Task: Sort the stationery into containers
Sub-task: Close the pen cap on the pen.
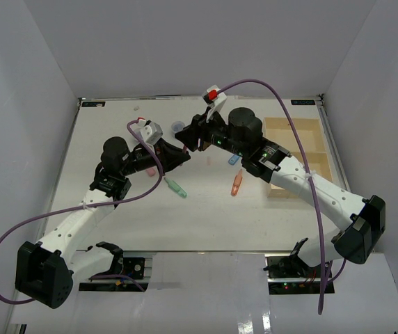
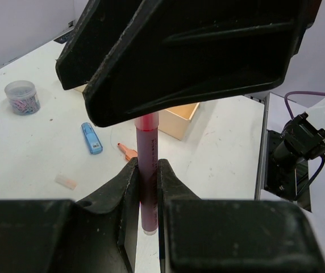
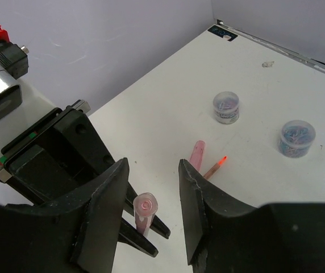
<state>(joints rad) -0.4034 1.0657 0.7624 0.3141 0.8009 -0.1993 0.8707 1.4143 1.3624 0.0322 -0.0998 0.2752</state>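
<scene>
My left gripper (image 2: 147, 165) is shut on a pink marker (image 2: 147, 170), held above the table left of centre. The right gripper (image 3: 153, 170) straddles the marker's free end (image 3: 145, 207) with its jaws apart; neither finger touches the marker. In the top view the two grippers meet nose to nose (image 1: 184, 147). The beige wooden tray (image 1: 293, 124) lies at the right edge. On the table lie a green marker (image 1: 176, 187), an orange marker (image 1: 236, 184) and a blue eraser-like piece (image 1: 234, 159).
Two small round pots (image 3: 226, 107) (image 3: 297, 137) stand towards the back of the table. A second pink marker (image 3: 196, 153) and an orange-tipped pencil (image 3: 215, 168) lie under the grippers. A small pale pink piece (image 2: 65, 181) lies loose. White walls close in the table.
</scene>
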